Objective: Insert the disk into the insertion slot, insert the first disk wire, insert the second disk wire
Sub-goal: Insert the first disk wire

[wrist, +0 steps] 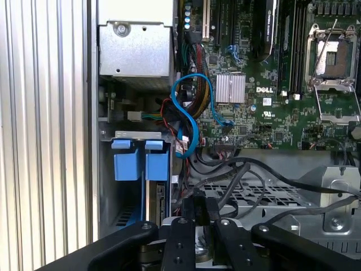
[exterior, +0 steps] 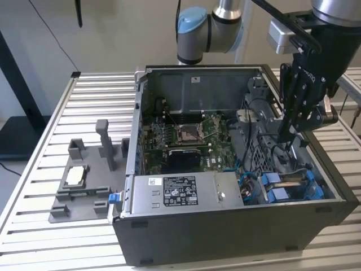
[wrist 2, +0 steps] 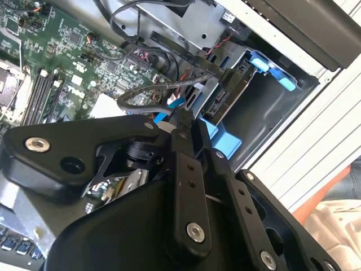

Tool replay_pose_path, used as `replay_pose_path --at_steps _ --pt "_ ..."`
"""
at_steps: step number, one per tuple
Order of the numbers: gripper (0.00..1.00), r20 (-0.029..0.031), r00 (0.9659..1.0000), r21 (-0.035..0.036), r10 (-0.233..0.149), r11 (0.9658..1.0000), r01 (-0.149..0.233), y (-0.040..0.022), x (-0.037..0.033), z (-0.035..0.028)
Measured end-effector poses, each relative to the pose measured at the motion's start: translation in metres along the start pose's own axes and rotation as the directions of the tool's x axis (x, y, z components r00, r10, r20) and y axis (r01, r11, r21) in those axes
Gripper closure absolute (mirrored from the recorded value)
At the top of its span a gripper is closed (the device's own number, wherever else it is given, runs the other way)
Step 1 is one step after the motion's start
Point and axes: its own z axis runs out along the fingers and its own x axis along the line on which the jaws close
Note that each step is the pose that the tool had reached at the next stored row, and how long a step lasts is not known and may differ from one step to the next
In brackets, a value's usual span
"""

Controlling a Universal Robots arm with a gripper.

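The disk (exterior: 291, 182) sits in the insertion slot (exterior: 313, 191) at the corner of the open computer case on the exterior view's right, its blue carrier tabs (wrist: 141, 162) sticking up. In the second wrist view the disk (wrist 2: 228, 93) stands on edge inside the grey bay (wrist 2: 268, 107). My gripper (exterior: 288, 139) reaches down into the case just behind the disk. Both wrist views show its fingers close together, the gripper (wrist 2: 181, 119) pinching a black wire (wrist 2: 141, 95) that loops toward the disk's connector end. The gripper (wrist: 202, 205) hangs over a bundle of black cables.
A silver labelled power-supply box (exterior: 180, 192) lies along the case's front. The green motherboard (exterior: 186, 135) fills the middle. A blue data cable (wrist: 189, 121) curls beside the bay. A perforated metal cage (wrist: 265, 195) lies under the cables. A grey fixture (exterior: 84, 180) stands outside the case on the slatted table.
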Motion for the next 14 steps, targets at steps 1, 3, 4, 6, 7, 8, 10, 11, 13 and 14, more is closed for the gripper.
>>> replay_pose_path --at_steps 1,3,4,6,7,8,10,11,13,14 --pt "0.81 -0.0001 1.0 0.0 0.0 1.0 0.0 0.0 0.0 0.0" --pt "0.81 -0.0001 1.0 0.0 0.0 1.0 0.0 0.0 0.0 0.0001" --pt "0.81 -0.0002 1.0 0.0 0.0 1.0 0.0 0.0 0.0 0.0001" --pt "0.81 -0.0001 1.0 0.0 0.0 1.0 0.0 0.0 0.0 0.0002" --pt "0.81 -0.0001 1.0 0.0 0.0 1.0 0.0 0.0 0.0002 0.0002" --pt "0.81 -0.0001 1.0 0.0 0.0 1.0 0.0 0.0 0.0009 0.0002" --pt "0.81 -0.0002 1.0 0.0 0.0 1.0 0.0 -0.0001 0.0024 0.0002" --pt "0.81 -0.0001 1.0 0.0 0.0 1.0 0.0 -0.0001 0.0034 0.0002" --pt "0.81 -0.0002 1.0 0.0 0.0 1.0 0.0 -0.0003 0.0051 0.0002" --pt "0.81 -0.0001 1.0 0.0 0.0 1.0 0.0 -0.0004 0.0059 0.0003"
